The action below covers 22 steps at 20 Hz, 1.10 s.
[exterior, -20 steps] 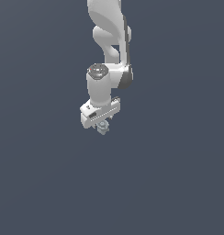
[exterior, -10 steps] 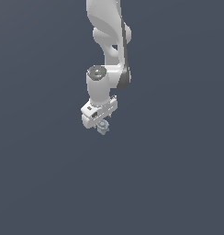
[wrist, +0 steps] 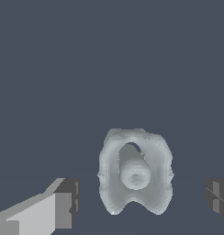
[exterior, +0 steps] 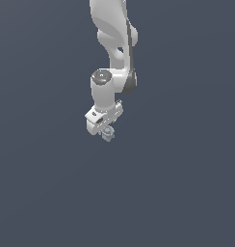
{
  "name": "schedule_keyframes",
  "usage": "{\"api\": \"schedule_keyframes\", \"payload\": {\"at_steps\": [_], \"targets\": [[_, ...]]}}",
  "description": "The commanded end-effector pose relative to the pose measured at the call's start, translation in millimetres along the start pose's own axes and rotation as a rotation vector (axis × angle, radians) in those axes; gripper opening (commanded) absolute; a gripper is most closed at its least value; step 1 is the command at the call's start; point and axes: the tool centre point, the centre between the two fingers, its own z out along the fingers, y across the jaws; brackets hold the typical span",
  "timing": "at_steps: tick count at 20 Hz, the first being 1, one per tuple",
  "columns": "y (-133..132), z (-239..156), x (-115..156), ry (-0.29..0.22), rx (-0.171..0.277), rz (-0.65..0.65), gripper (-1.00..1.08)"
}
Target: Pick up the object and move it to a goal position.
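I have the end effector [exterior: 106, 131] hanging under the arm, and the object [wrist: 135, 170] sits between its two fingers [wrist: 58, 204]. In the wrist view the fingers stand apart from the object with gaps on both sides, so they are open and hold nothing. I cannot tell if it rests on the surface. If I close off-centre, one finger may push it away.

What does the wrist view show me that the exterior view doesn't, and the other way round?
Only the wrist view shows the object's shape, a knobbly lump with a central knob, and a clear gap between it and each fingertip. Only the exterior view shows the arm above and the lump just under the pincer. Both show the lump, the pincer and a plain dark background.
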Motion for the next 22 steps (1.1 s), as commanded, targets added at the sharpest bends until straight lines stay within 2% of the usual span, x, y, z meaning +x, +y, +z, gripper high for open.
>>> {"api": "schedule_keyframes", "payload": {"at_steps": [1, 10, 15, 16, 22], "targets": [[0, 4, 0, 0.000, 0.000, -0.001, 1.00], [-1, 42, -1, 0.000, 0.000, -0.004, 1.00], [-1, 49, -1, 0.000, 0.000, -0.004, 1.00], [-1, 49, -1, 0.000, 0.000, -0.004, -1.00], [-1, 49, -1, 0.000, 0.000, -0.004, -1.00]]}}
